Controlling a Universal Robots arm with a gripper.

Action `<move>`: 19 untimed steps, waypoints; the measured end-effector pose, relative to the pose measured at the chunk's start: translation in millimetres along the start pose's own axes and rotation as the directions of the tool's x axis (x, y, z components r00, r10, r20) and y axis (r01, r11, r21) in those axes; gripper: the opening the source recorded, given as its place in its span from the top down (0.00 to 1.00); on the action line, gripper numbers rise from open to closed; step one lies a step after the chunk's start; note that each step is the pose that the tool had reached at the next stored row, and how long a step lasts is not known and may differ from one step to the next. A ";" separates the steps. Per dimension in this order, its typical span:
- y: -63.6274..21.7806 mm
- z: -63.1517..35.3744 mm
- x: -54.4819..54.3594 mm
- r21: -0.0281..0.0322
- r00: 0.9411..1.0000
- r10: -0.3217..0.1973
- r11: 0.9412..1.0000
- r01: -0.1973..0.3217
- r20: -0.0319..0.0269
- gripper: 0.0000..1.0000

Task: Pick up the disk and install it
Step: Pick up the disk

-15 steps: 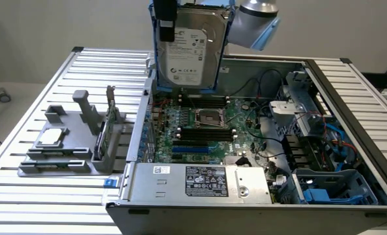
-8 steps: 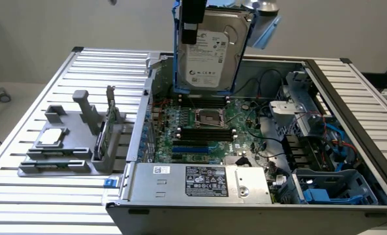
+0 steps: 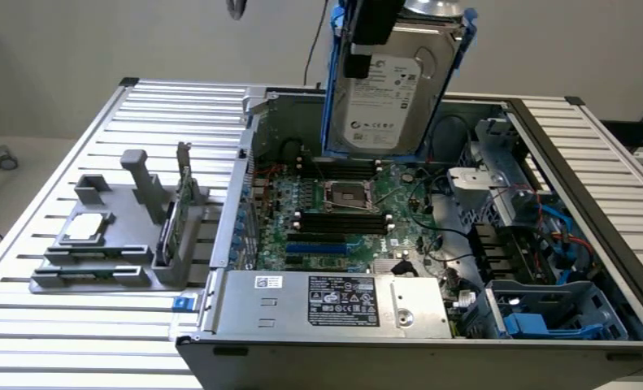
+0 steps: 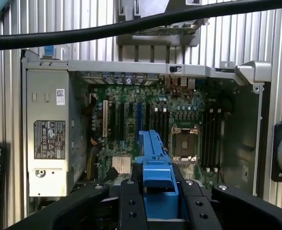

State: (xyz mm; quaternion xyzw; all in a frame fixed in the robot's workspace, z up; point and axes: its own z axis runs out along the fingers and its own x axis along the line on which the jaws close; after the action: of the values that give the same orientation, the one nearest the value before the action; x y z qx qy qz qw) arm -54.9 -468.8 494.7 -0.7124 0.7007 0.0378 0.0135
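Right, exterior view first: the disk (image 3: 392, 93) hangs upright at the upper centre of the frame, label toward the camera, well above the open computer case (image 3: 299, 366) and touching nothing below. The gripper (image 3: 370, 36) is clamped on the disk near its upper end, so the load is mine. The motherboard (image 3: 337, 207) lies directly beneath. The drive bay (image 3: 549, 313), with its blue carriers, sits at the lower right. The grey fixture rack (image 3: 104, 260) stands on the slatted table (image 3: 61, 333) at the exterior view's left. Wrist view: black fingers (image 4: 129, 203) pinch a blue rail (image 4: 155, 158) of the disk between them. Beyond it you can see the processor socket (image 4: 184, 143) and the power supply (image 4: 47, 139), and a black cable (image 4: 83, 33) crosses close to the lens. My judgement for this carry: hold the disk square in the clamp, move slowly, and mind the case walls and loose wiring, since a knock on a hanging drive could twist it in the grip.
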 end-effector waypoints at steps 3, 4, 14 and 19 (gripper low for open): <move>-13.8 -0.2 3.8 0.000 1.000 0.000 1.000 0.000 0.001 0.67; -18.3 0.0 5.4 0.000 1.000 0.000 1.000 0.000 0.001 0.67; -60.1 4.1 24.9 0.000 1.000 0.000 1.000 0.000 0.001 0.67; -69.4 6.6 38.3 0.005 1.000 0.000 1.000 0.000 0.001 0.67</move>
State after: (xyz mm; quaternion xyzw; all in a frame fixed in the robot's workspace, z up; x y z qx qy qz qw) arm 14.8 -505.3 483.0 -0.7124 0.7007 0.0363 0.0155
